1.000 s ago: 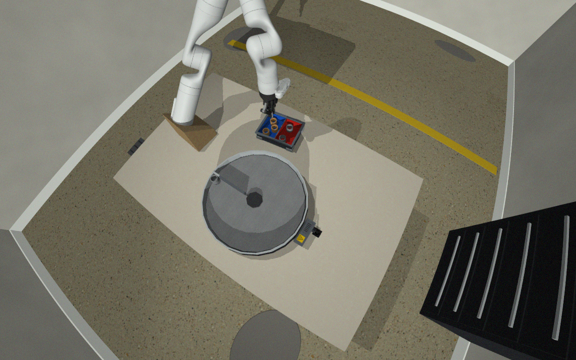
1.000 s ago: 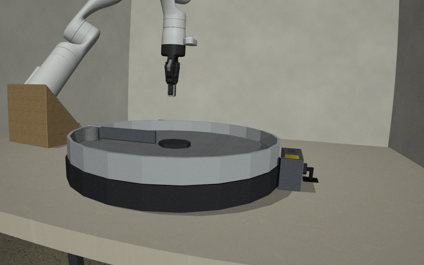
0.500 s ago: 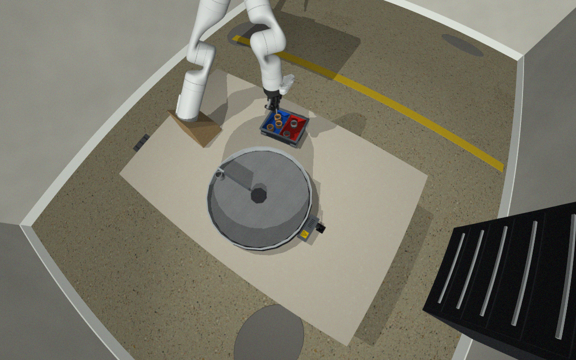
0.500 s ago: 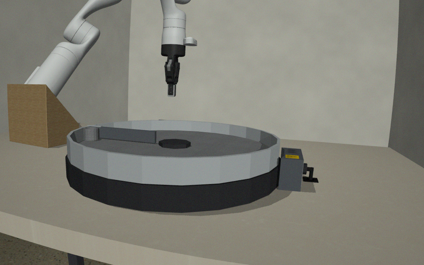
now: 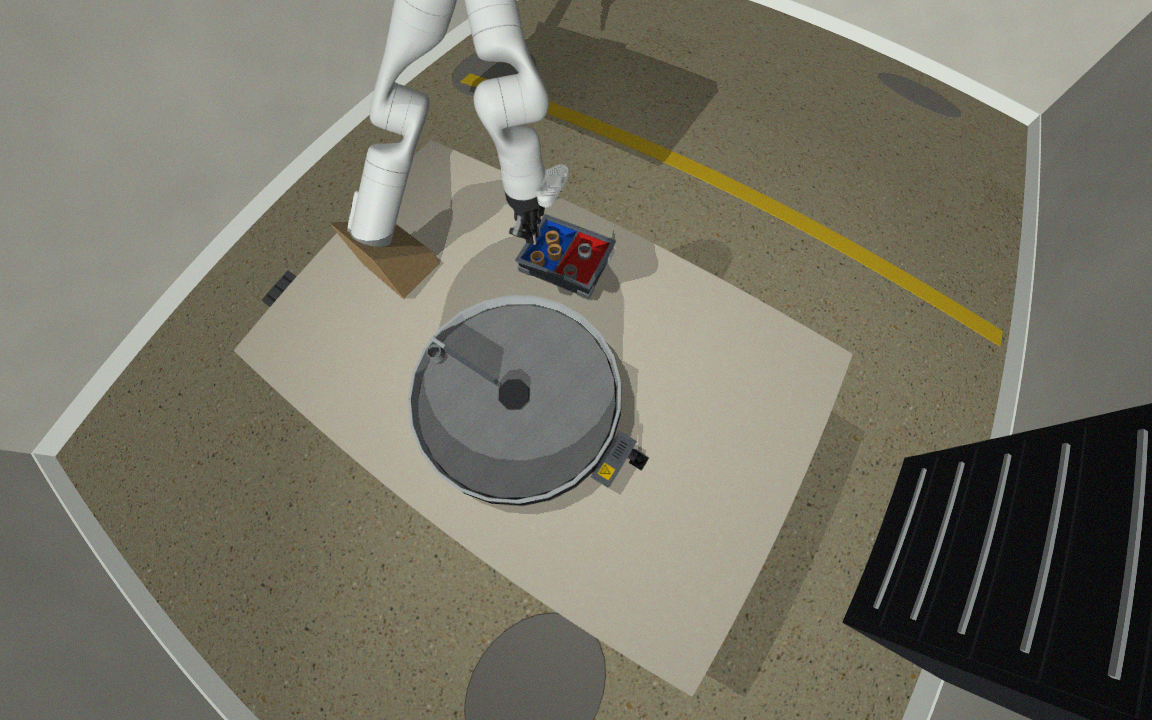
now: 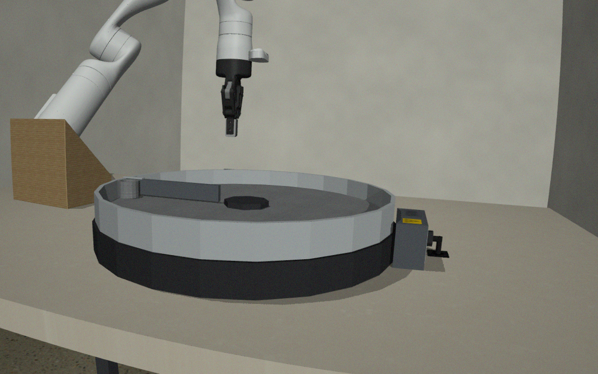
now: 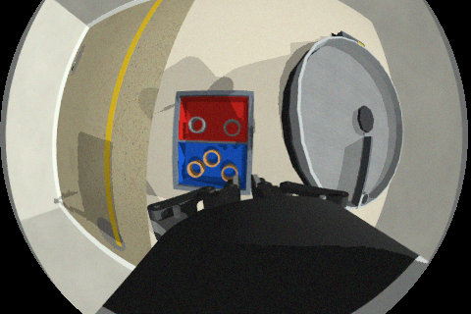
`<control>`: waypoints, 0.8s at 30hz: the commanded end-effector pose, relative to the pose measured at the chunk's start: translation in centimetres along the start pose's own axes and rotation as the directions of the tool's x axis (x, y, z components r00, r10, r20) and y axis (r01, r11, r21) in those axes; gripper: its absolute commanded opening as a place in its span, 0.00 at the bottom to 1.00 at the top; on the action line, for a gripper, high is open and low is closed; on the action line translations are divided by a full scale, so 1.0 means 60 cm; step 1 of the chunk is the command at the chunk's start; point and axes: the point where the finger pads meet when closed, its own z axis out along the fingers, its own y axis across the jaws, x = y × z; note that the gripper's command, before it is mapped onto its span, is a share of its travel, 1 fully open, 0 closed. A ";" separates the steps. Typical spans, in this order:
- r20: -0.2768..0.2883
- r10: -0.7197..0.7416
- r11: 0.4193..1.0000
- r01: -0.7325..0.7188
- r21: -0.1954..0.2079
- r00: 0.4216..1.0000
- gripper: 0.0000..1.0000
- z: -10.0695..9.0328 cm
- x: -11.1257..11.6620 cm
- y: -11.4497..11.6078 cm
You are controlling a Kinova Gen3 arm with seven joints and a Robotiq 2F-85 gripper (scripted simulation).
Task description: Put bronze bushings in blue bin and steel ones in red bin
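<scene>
Hovering high beside the blue bin (image 5: 546, 243), the hand (image 6: 231, 130) is nearly closed on nothing. One steel bushing (image 6: 128, 187) remains at the turntable's (image 6: 245, 227) rim: spread wide, descend straight, straddling its wall.

The big pale table (image 6: 501, 297) holds a round grey turntable (image 6: 245, 232) in the middle. A small grey box (image 6: 409, 238) sits touching its right side. A brown wedge block (image 6: 45, 162) stands far left. A bin tray (image 5: 593, 275) sits behind the turntable.
</scene>
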 end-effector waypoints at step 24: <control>-0.002 -0.020 1.000 0.020 0.013 1.000 0.14 0.010 -0.091 0.252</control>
